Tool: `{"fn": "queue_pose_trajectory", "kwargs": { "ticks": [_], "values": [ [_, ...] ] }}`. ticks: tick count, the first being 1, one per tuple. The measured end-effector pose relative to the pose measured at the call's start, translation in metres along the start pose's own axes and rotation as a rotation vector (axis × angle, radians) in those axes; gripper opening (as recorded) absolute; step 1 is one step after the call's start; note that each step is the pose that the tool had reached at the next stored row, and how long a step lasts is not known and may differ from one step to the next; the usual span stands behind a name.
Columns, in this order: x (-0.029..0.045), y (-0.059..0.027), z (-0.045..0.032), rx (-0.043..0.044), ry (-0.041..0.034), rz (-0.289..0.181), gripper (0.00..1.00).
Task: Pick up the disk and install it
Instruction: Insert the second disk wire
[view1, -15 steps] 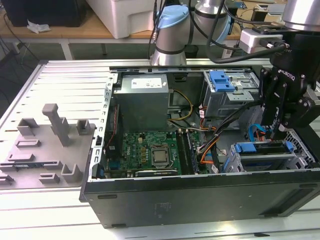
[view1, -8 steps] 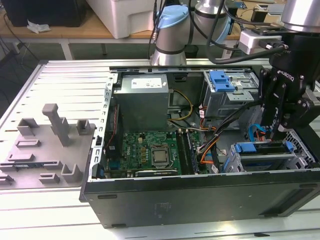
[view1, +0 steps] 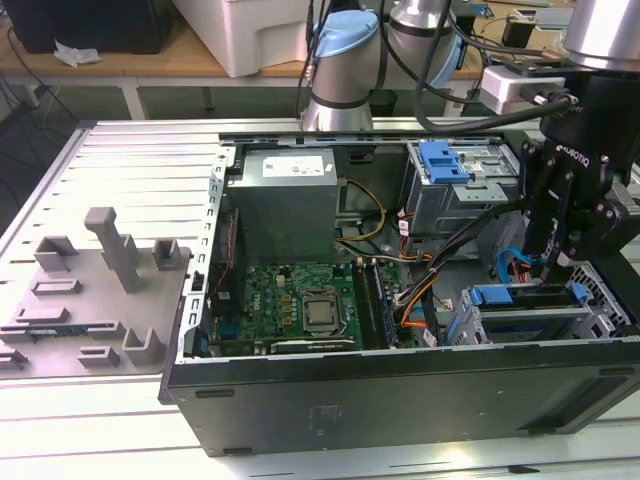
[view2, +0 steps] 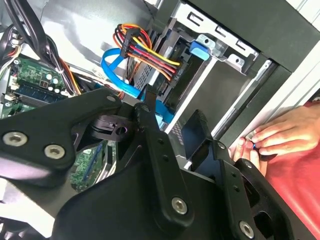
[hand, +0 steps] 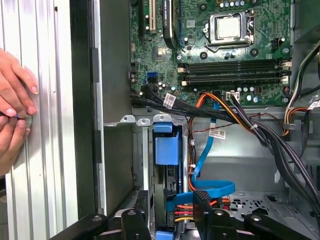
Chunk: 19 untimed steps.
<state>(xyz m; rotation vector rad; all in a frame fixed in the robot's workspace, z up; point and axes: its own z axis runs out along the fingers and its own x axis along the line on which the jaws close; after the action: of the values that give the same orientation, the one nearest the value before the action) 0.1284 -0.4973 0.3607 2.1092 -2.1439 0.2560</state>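
Note:
The disk (view1: 497, 296) stands on edge in the drive cage at the case's near corner, on the exterior view's right. Its blue carrier (hand: 166, 149) shows between silver cage walls. My gripper (view1: 553, 268) hangs just above that cage, pointing down. In both wrist views its black fingers (hand: 134, 224) stand apart on either side of the blue carrier (view2: 162, 112). A blue data cable (hand: 210, 190) and red-and-yellow power wires (view2: 145, 47) run beside the drive. The gripper (hand: 170, 220) looks open, with a gap between the pads and the carrier.
The open computer case (view1: 400, 400) lies on a slatted metal table. Inside are a grey power supply (view1: 285, 205), a green motherboard (view1: 300, 300) and a second silver cage with a blue clip (view1: 443, 160). Grey fixtures (view1: 110, 250) stand at the left. A person's hand (hand: 15, 110) rests on the table beside the case.

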Motion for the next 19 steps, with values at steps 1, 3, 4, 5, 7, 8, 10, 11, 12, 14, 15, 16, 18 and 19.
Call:
{"fn": "queue_pose_trajectory", "kwargs": {
  "ticks": [1, 3, 4, 5, 7, 8, 10, 11, 12, 14, 15, 16, 18, 19],
  "values": [
    [-0.0001, -0.0001, 0.0003, -0.0001, -0.0001, 0.0, 0.48],
    [-0.0001, 0.0, 0.0007, -0.0001, 0.0, 0.0, 0.48],
    [-0.0001, 0.0, 0.0008, -0.0001, 0.0, 0.0, 0.48],
    [-0.0002, -0.0001, 0.0009, -0.0001, 0.0, 0.0, 0.48],
    [-0.0003, -0.0001, 0.0015, -0.0002, -0.0001, 0.001, 0.48],
    [-0.0004, -0.0001, 0.0019, -0.0002, -0.0001, 0.001, 0.48],
    [-0.0004, 0.0, 0.0021, -0.0004, 0.0001, 0.002, 0.48],
    [-0.0004, 0.0, 0.0022, -0.0005, 0.0001, 0.002, 0.48],
    [-0.0005, 0.0, 0.0023, -0.0006, 0.0, 0.003, 0.48],
    [-0.0004, 0.0001, 0.0024, -0.0007, -0.0001, 0.003, 0.48],
    [-0.0002, 0.0004, 0.0025, -0.0008, -0.0002, 0.003, 0.48],
    [0.0003, 0.0006, 0.0025, -0.0008, 0.0, 0.004, 0.48],
    [0.0007, 0.0007, 0.0026, -0.0008, 0.0, 0.004, 0.48],
    [0.0007, 0.0008, 0.0026, -0.0009, -0.0001, 0.004, 0.48]
  ]
}}
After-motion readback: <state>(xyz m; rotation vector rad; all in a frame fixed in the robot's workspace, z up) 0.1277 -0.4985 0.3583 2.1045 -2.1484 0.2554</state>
